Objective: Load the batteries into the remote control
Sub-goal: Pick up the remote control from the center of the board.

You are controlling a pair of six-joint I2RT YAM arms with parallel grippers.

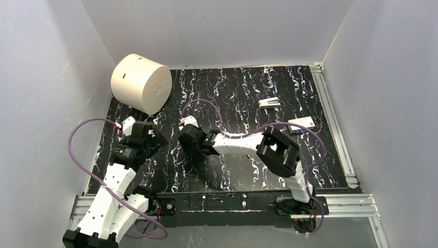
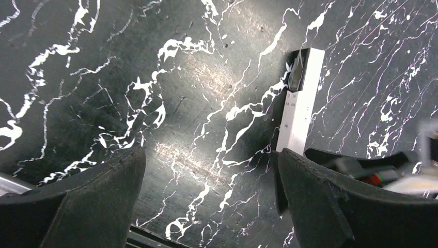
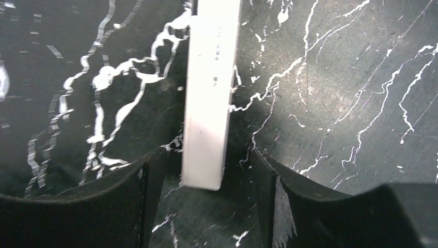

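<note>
Right wrist view: right hand [image 3: 206, 165] is straddling the remote [image 3: 212, 93], fingers apart; left hand [image 2: 209, 160] is gaping wide.

Enclosure, seen from the near side: plain pale grey left wall [image 1: 41, 77], back wall [image 1: 217, 31] and right wall [image 1: 392, 93], matte, closing in three sides. The counter [image 1: 232, 88] is black with a marble pattern, white veins with a purplish tint. An aluminium rail [image 1: 333, 119] runs along its right edge; a second rail [image 1: 248, 202] crosses the near edge. Lighting is even and diffuse, with soft shadows. Up close, fine scratches and a dull sheen [image 2: 206, 82] show on the black surface.
</note>
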